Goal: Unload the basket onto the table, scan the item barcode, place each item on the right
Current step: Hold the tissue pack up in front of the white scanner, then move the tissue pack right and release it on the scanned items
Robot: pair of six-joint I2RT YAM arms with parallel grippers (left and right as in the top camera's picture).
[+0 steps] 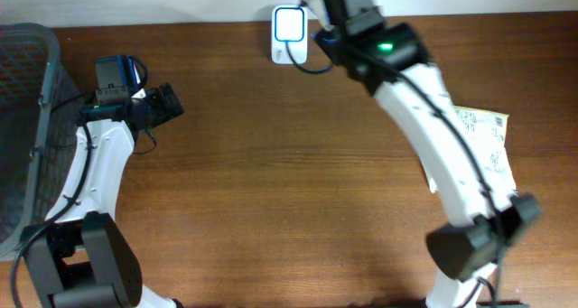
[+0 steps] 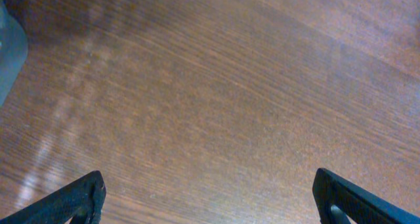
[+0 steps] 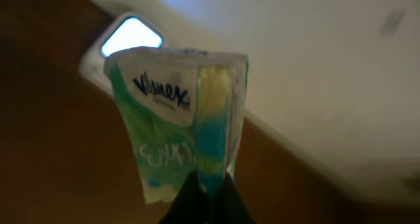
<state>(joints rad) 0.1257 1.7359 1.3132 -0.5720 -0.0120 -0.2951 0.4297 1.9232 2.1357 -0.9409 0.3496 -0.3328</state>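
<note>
The right hand (image 3: 209, 188) is pinched shut on the lower edge of a tissue pack (image 3: 177, 112), its dark fingers meeting at the bottom centre of the right wrist view. The pack is soft, green and white with blue and yellow patches, and carries a Kleenex logo near its top. It stands roughly upright and fills the middle of that frame. Behind its upper left corner sits the scanner (image 3: 125, 40), a white block with a lit window; whether the pack touches it cannot be told.

From overhead, the scanner (image 1: 289, 35) lies at the top centre of the brown wooden bench (image 1: 289, 182), and the right arm reaches from the lower right of the frame up to just right of it. The pack itself is barely visible there.

The left hand (image 2: 210, 201) is spread wide and holds nothing, with only bare wood between its two fingertips. Overhead, it sits in the upper left of the frame, well apart from the scanner. A grey basket (image 1: 23, 118) stands at the far left edge, and a printed sheet (image 1: 495, 145) lies at the right, partly under the right arm.
</note>
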